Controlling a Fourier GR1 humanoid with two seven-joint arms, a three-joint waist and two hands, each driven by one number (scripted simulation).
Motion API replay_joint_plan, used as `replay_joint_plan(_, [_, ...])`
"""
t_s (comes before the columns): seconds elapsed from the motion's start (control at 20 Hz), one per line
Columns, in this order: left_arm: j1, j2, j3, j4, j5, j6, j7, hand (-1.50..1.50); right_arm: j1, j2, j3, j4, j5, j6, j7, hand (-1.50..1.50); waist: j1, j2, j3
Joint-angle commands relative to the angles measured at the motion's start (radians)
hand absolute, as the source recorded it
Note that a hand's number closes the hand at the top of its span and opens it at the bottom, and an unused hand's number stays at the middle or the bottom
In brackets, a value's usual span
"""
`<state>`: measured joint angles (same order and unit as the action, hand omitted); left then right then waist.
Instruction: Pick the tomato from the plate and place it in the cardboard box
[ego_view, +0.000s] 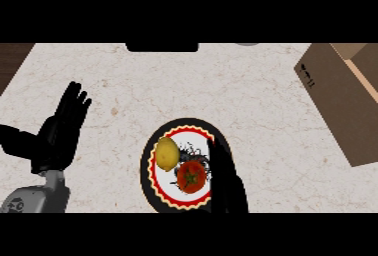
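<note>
Marble counter (133, 85): tomato (191, 177) (stem up) on plate (151, 175); right robot hand (225, 175) flat, fingers straight.

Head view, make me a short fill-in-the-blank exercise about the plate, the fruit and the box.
1. The tomato lies on the ____.
2. Beside it on the plate lies a ____ fruit.
3. The cardboard box stands at the view's ____ edge.
4. The open left hand is ____ of the plate.

Missing words: plate; yellow; right; left

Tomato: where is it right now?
In the head view the tomato lies on the plate, low centre, just right of the lemon, beside the right hand.
</note>
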<state>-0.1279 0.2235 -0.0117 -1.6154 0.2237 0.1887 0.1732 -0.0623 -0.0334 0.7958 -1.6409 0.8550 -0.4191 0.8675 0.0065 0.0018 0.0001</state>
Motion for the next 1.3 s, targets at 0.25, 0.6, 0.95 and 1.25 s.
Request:
replay_joint_plan(0.25, [0.024,-0.069,-0.011,-0.006,-0.067,0.012,-0.009,0.00,-0.029,0.033,0.063,0.129,0.040,-0.114,0.000,-1.50,-0.005,-0.002,0.000])
replay_joint_plan(0.6, [-0.034,-0.023,0.057,-0.015,-0.027,-0.037,0.065,0.00,-0.104,0.033,0.074,0.175,0.106,-0.083,0.020,1.50,-0.007,-0.002,0.000])
replay_joint_plan(0.95, [0.061,-0.053,0.050,-0.063,-0.043,-0.066,0.021,0.00,-0.107,0.033,0.041,0.254,0.190,-0.146,-0.013,1.50,-0.004,-0.002,0.000])
replay_joint_plan(1.25, [0.050,-0.117,-0.032,-0.077,-0.126,0.008,0.034,0.00,-0.287,-0.023,-0.057,0.215,0.156,0.135,-0.076,1.50,0.005,0.001,0.000])
